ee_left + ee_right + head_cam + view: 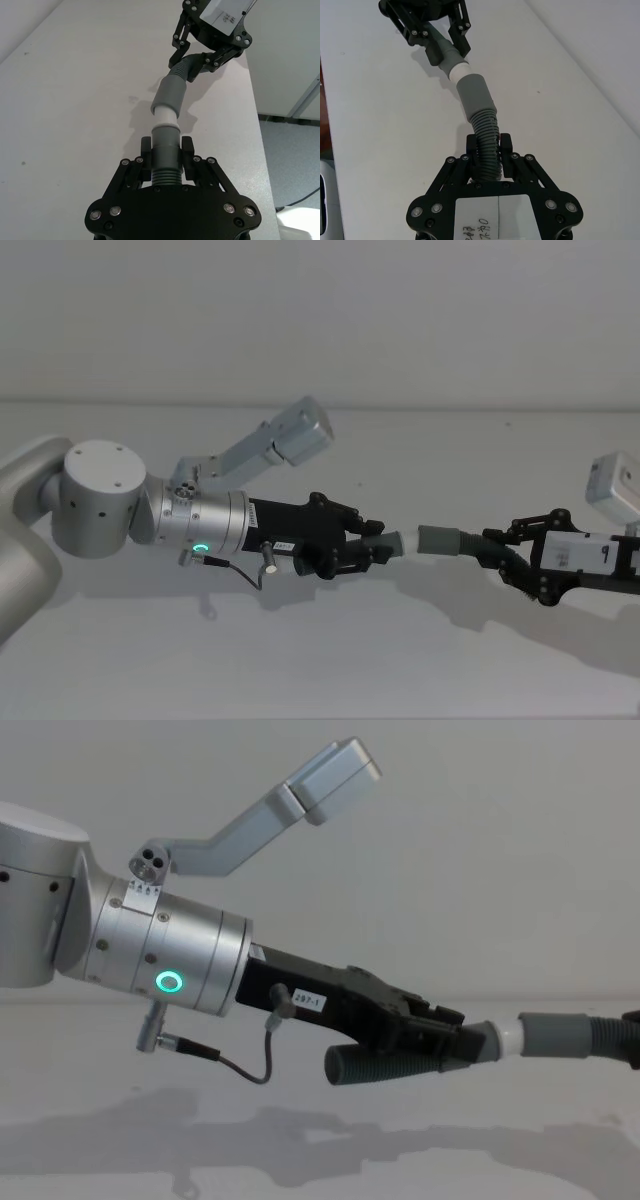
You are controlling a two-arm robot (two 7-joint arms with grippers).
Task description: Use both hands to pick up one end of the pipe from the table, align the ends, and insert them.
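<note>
My left gripper point(375, 545) point(166, 147) point(450, 1040), on the silver wrist with the green ring light, is shut on the short dark tube point(166, 160) point(370, 1065). The tube's white tip point(398, 542) point(164, 116) point(508, 1038) points right. From the right, my right gripper point(505, 552) point(489, 145) is shut on the ribbed hose point(487, 132) point(490, 548). The hose's grey cuff point(437, 539) point(170, 92) point(475, 92) point(555, 1034) faces the tip. Tip and cuff meet at the cuff's mouth, roughly in line. Both pieces hang above the white table point(300, 660).
The grey camera bracket point(290, 435) sticks up behind my left wrist. A white camera housing point(615, 488) sits above my right arm. In the left wrist view the table's edge point(257, 115) runs beside the hose, with floor beyond. A plain wall stands behind the table.
</note>
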